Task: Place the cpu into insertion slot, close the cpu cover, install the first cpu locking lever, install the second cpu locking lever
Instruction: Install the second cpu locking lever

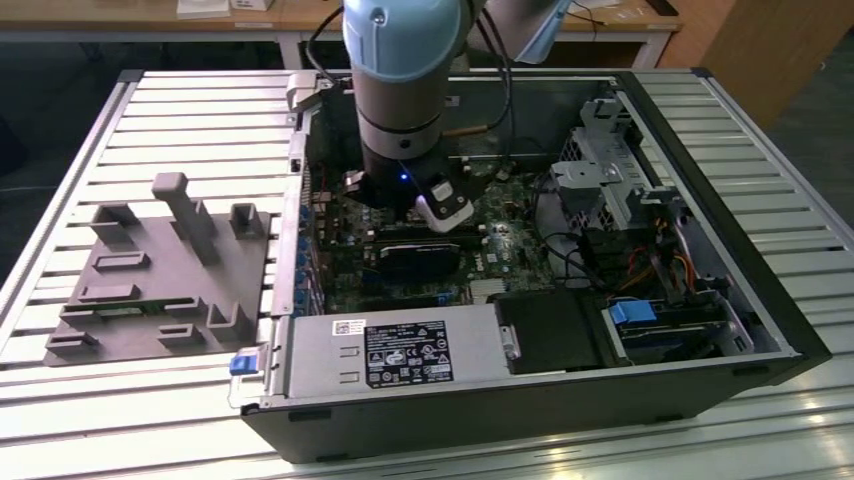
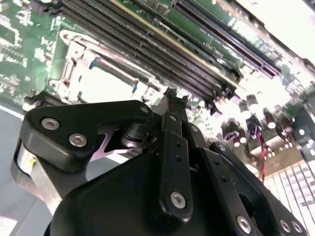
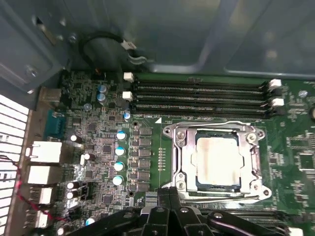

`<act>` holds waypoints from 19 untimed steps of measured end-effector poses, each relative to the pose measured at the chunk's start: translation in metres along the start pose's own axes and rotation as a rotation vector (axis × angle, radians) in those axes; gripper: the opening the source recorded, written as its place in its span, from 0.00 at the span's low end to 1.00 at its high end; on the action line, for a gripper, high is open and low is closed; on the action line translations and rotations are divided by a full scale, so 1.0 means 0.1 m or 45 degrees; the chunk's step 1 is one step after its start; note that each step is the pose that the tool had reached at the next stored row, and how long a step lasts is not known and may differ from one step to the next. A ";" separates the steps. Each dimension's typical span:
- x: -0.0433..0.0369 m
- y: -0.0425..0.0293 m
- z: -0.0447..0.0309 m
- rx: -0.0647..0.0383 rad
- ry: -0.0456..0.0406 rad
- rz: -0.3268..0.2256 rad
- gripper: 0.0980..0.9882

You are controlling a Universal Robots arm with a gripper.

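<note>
The cpu (image 3: 218, 158) sits flat in the insertion slot (image 3: 216, 184), its pale metal top showing through the cut-out of the cpu cover (image 3: 183, 156), and that silver frame lies down around it on the green motherboard (image 3: 290, 128). In the second wrist view the same chip (image 2: 106, 86) glares white inside the cover (image 2: 74, 61). Just beside the socket run 4 long black memory slots (image 3: 197, 96), with a column of blue-topped capacitors (image 3: 119, 157) on its other side. The claw (image 3: 167, 196) hovers right at the socket's edge, fingers pressed together with no gap and nothing between them; in the second wrist view its black fingers (image 2: 172, 105) meet at a single tip over the board. In the exterior view the arm (image 1: 400, 90) reaches straight down into the open computer case (image 1: 747, 250), which lies on the slatted metal bench (image 1: 174, 110), with a grey fixture block (image 1: 160, 270) on the exterior view's left
</note>
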State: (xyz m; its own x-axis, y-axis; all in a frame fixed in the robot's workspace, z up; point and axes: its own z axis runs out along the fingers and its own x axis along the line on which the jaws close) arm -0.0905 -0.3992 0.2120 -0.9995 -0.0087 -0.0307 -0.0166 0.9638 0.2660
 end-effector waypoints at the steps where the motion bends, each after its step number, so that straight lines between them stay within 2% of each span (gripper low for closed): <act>1: -0.001 0.008 -0.029 0.000 0.000 0.000 0.00; 4: -0.003 0.025 -0.092 0.000 0.000 0.000 0.00; 7: -0.031 0.026 -0.093 0.000 0.000 0.000 0.00; 16: -0.323 0.021 -0.085 0.000 0.004 0.001 0.00; 19: -0.392 0.020 -0.084 0.000 0.004 0.001 0.00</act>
State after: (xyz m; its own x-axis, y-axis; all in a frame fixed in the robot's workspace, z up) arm -0.0516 -0.3991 0.2218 -0.9996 -0.0088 -0.0272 -0.0157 0.9639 0.2658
